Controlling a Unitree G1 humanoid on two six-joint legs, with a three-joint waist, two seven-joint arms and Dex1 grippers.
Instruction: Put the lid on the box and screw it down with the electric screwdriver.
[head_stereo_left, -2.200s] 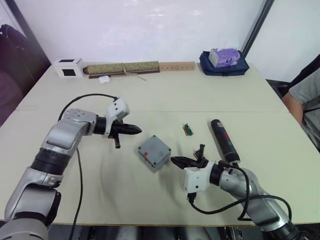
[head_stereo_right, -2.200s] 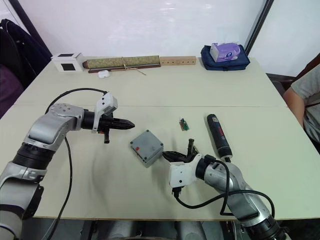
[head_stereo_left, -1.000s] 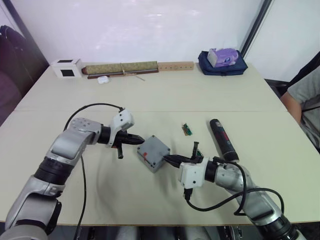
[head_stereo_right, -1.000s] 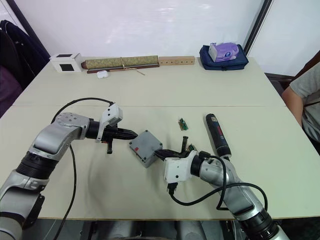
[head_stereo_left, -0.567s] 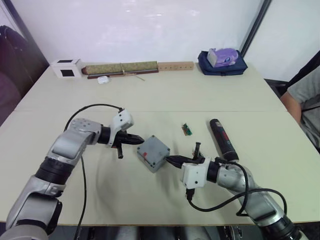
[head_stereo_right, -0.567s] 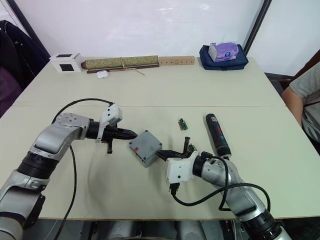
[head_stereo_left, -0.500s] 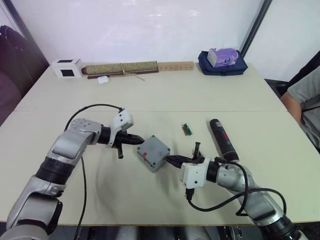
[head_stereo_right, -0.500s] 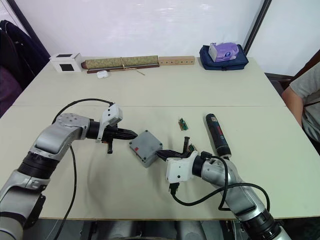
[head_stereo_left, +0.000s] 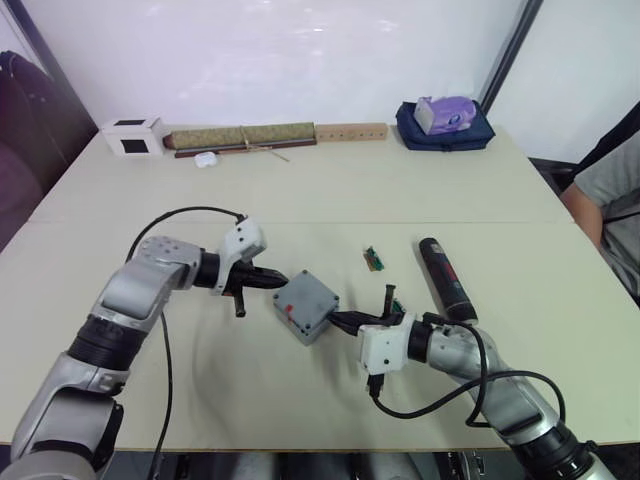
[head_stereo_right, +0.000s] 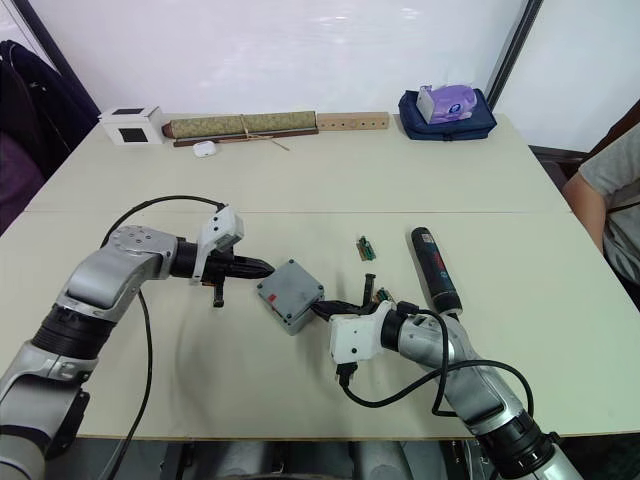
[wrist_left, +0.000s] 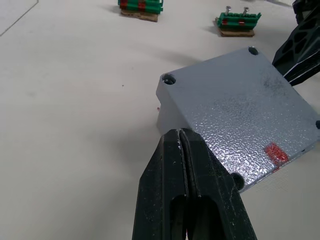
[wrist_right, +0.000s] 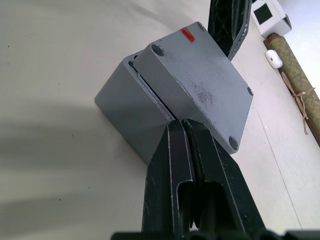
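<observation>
The grey box (head_stereo_left: 305, 317) stands mid-table with the grey lid (head_stereo_left: 307, 297) lying on top of it, a red spot near one edge. In the right wrist view the lid (wrist_right: 200, 85) sits slightly askew over the box wall (wrist_right: 127, 102). My left gripper (head_stereo_left: 284, 282) is shut and empty, its tips at the box's left side. Shut and empty too, my right gripper (head_stereo_left: 333, 319) has its tips at the box's right side. The black electric screwdriver (head_stereo_left: 447, 279) lies flat on the table to the right, behind my right arm.
Two small green terminal blocks (head_stereo_left: 376, 259) (head_stereo_left: 395, 301) lie between box and screwdriver. Along the far edge are a white cube (head_stereo_left: 133, 136), a rolled mat (head_stereo_left: 245, 134), a wooden strip (head_stereo_left: 352, 131) and a blue bag (head_stereo_left: 447, 127). A person (head_stereo_left: 612, 190) sits at the right.
Over two seconds both shut grippers closed in on the box from either side. In the last half second they have barely moved.
</observation>
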